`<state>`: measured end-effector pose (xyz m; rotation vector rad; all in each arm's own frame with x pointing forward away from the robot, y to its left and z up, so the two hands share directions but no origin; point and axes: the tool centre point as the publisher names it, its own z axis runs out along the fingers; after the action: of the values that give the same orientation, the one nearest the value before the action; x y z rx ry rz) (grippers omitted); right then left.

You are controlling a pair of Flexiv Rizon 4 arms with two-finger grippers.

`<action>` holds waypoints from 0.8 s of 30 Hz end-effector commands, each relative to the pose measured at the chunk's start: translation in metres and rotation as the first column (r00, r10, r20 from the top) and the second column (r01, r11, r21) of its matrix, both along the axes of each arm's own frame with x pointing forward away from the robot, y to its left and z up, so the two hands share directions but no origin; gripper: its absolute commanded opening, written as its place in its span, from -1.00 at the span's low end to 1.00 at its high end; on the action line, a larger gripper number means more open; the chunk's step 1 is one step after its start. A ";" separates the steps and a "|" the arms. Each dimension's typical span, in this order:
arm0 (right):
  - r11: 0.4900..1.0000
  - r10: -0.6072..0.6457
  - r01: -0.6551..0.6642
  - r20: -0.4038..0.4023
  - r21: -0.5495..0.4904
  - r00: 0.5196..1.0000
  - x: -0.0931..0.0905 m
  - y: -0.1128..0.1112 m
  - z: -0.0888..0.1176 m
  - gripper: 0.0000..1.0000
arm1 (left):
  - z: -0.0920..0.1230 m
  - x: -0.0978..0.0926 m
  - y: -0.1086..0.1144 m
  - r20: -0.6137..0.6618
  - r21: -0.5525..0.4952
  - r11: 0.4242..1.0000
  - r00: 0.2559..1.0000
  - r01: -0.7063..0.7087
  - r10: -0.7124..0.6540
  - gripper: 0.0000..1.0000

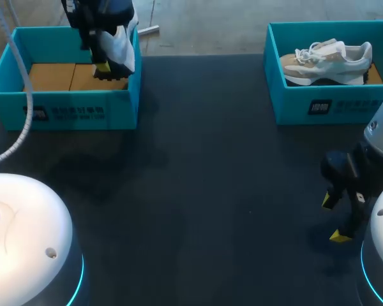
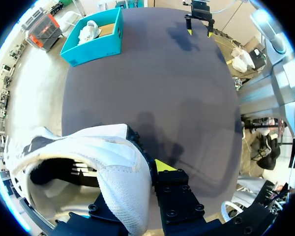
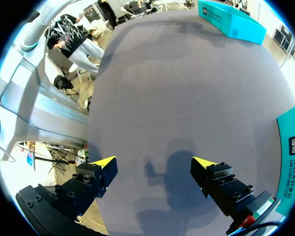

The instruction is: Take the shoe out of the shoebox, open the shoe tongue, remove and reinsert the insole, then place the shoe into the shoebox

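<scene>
Head view: my L arm comes in at the far left corner. The L gripper (image 1: pixel 104 65) has a white shoe (image 1: pixel 120 39) lifted over the right end of the left shoebox (image 1: pixel 64 105), a teal box w/ a brown cardboard floor (image 1: pixel 51 76). One yellow tip shows under the shoe. Across the dark counter (image 1: pixel 198 166), the right shoebox (image 1: pixel 319 105) holds a white-and-beige sneaker (image 1: pixel 325 62) sitting upright. The R gripper (image 1: pixel 335 218) hangs low over the counter near the right edge, in front of that box and apart from it, w/ its fingers spread.

Left wrist view: the white shoe (image 2: pixel 88 162) fills the space right at the L gripper (image 2: pixel 142 179), collar opening toward the camera. The fingers are clamped on the shoe's heel wall. One yellow tip sits outside against the fabric, and the other is hidden behind the shoe. Far ahead are the right shoebox (image 2: pixel 91 46) w/ the sneaker (image 2: pixel 88 30) in it, and the R gripper (image 2: pixel 199 22) at the counter's (image 2: pixel 177 98) far side.

Right wrist view: the R gripper (image 3: pixel 152 163) has its fingers wide apart, w/ only bare counter (image 3: pixel 187 88) betw. them. The right shoebox (image 3: pixel 291 157) is just beside one finger, not touching. The left shoebox (image 3: pixel 231 23) is well ahead at the far edge.
</scene>
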<state>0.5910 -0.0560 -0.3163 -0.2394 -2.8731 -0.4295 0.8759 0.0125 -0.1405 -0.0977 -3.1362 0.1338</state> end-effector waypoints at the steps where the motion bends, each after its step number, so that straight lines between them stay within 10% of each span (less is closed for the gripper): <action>1: 1.000 -0.001 0.001 0.002 -0.002 1.000 -0.001 0.000 -0.001 1.00 | 0.001 -0.003 0.001 0.007 -0.001 1.000 1.000 -0.001 0.001 -1.00; 8: 1.000 -0.001 0.001 0.002 -0.002 1.000 -0.001 0.000 -0.001 1.00 | -0.001 0.006 0.006 0.037 0.021 1.000 0.999 0.016 -0.017 -1.00; 24: 1.000 -0.001 0.001 0.002 -0.002 1.000 -0.001 0.000 -0.001 1.00 | 0.028 0.142 0.091 0.017 -0.005 1.000 1.000 -0.020 0.021 -1.00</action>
<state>0.5910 -0.0560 -0.3163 -0.2399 -2.8731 -0.4294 0.9861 0.0967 -0.1158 -0.0550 -3.2267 0.1316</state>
